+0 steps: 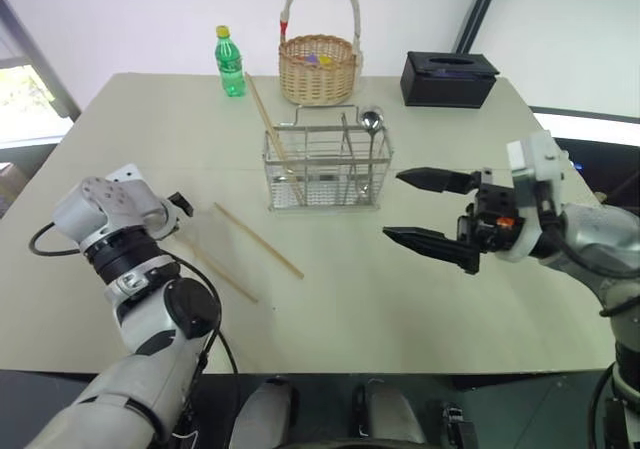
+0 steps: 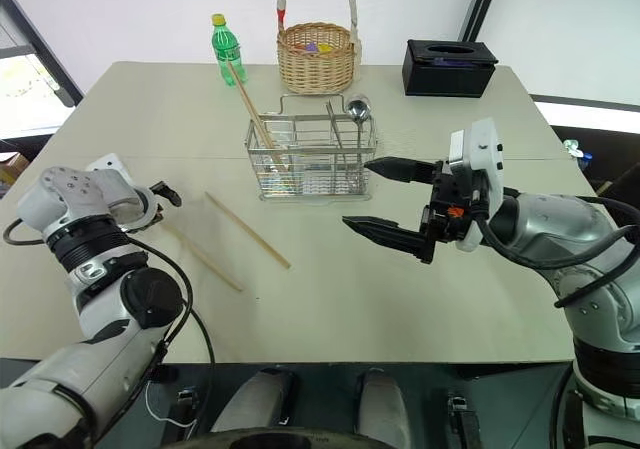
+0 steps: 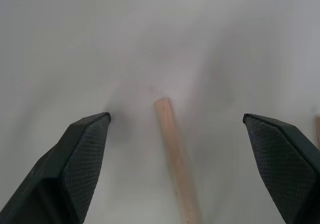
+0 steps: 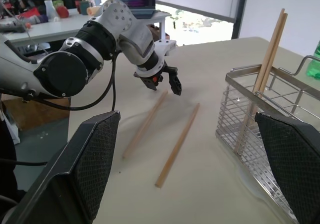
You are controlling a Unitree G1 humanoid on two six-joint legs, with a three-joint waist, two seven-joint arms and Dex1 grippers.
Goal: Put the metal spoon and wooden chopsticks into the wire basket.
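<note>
Beige table [image 1: 420, 299], wide and mostly bare. Along the far edge: a round wicker basket [image 1: 318, 69] with a tall looped handle, a black tissue box [image 1: 449, 79] to its right, a green bottle [image 1: 230, 62] to its left.

Wire basket [image 1: 328, 167] stands upright mid-table, just in front of the wicker one. Metal spoon [image 1: 371, 121] already stands in its right-hand end, bowl up, sticking above the rim. Two wooden chopsticks [image 1: 268, 122] lean in the left compartment, tips angled up and away to the left.

Two more chopsticks lie flat on the table left of the wire basket, roughly parallel, slanting toward the near edge: one [image 1: 258, 239] nearer the basket, the other [image 1: 215, 267] nearer the left arm.

Left gripper [image 4: 162, 80] points down over the far end of the loose chopstick nearest it, fingers spread with the stick's end between them, not clamped on it.

Right gripper [image 1: 422, 207] hovers level above the table, right of the wire basket, fingers wide apart, holding nothing.
</note>
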